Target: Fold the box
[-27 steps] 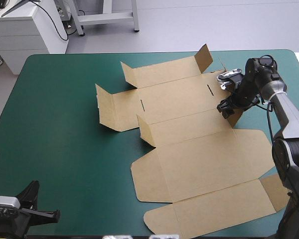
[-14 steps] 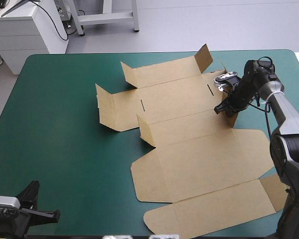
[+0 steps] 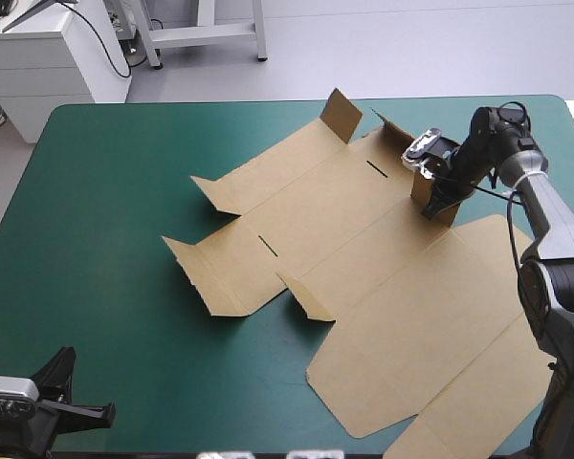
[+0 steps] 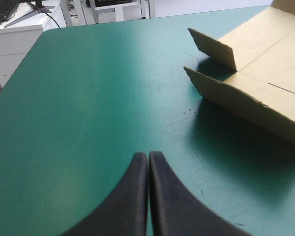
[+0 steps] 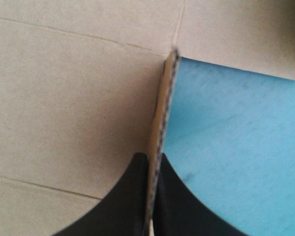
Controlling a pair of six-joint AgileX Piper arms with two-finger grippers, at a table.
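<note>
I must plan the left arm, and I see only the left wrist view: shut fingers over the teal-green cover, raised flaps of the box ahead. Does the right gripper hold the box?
Observer: Yes. The right gripper is shut on a raised flap of the box, with the board edge-on between its fingers.
Operator: Where on the table is this flap?
Observer: In the high view it stands at the box's right side, near the table's far right corner.
Operator: Is the rest of the board flat?
Observer: The large panel toward the near right lies flat.
</note>
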